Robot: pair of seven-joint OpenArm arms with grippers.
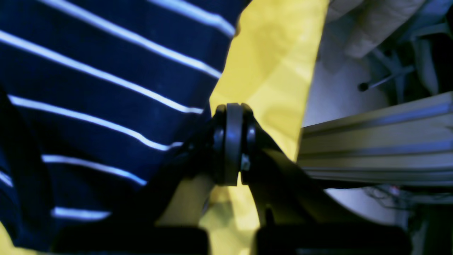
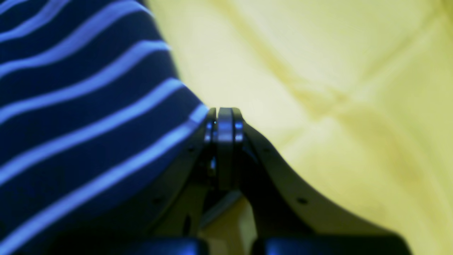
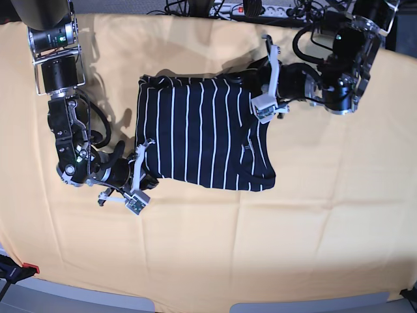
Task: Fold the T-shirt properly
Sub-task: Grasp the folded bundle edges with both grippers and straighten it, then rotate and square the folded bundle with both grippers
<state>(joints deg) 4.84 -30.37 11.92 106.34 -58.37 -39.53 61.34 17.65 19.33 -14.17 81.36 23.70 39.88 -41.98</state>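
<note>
T-shirt [image 3: 199,134] lay partly folded mid-bench, on yellow cloth [image 3: 208,248]. My left fingers [image 3: 266,107] were clamped tight at its edge, right fingers [image 3: 142,156] likewise opposite. Whether fabric was pinched: couldn't tell. Fold step underway; next needed both edges carried across evenly.

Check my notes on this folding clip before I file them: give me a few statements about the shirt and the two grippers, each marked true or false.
1. The T-shirt lies on a yellow cloth. True.
2. The left gripper stands wide open above the shirt. False: its jaws are shut, at the shirt's edge near the far side.
3. The right gripper is shut at the shirt's edge. True.
4. The shirt is plain white. False: it is dark navy with thin white stripes.
5. Both arms are parked away from the shirt. False: each gripper meets an opposite edge of it.
</note>
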